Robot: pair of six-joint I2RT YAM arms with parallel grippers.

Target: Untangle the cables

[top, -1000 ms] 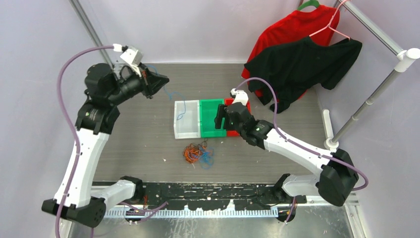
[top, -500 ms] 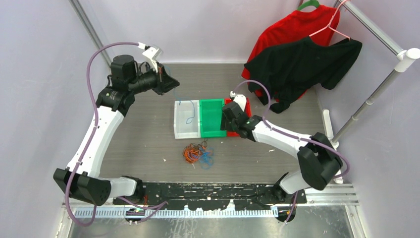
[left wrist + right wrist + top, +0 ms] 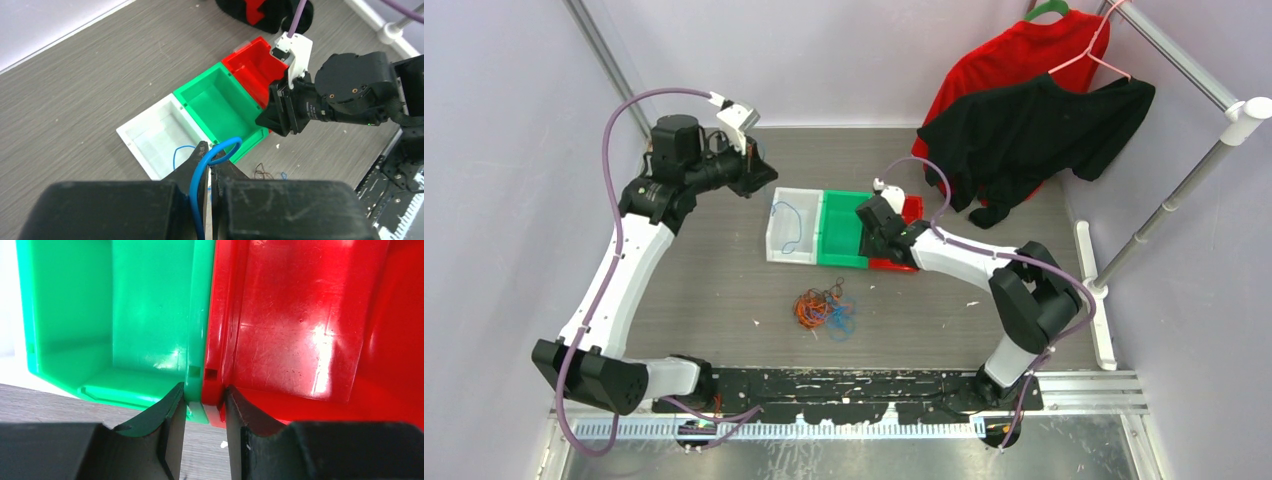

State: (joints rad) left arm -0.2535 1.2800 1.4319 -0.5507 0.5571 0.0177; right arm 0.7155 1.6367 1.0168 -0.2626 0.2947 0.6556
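Left claw (image 3: 210,157) pinching blue cable (image 3: 197,185), right claw (image 3: 204,390) clamping green-red bin walls (image 3: 205,315)

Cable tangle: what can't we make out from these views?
- Top external: tangle too small to trace strands or crossings.
- Left wrist: left gripper, shut on blue cable, hides most of the tangle.
- Right wrist: green bin and red bin fill the frame, right gripper clamped on their joined walls; no cables visible.
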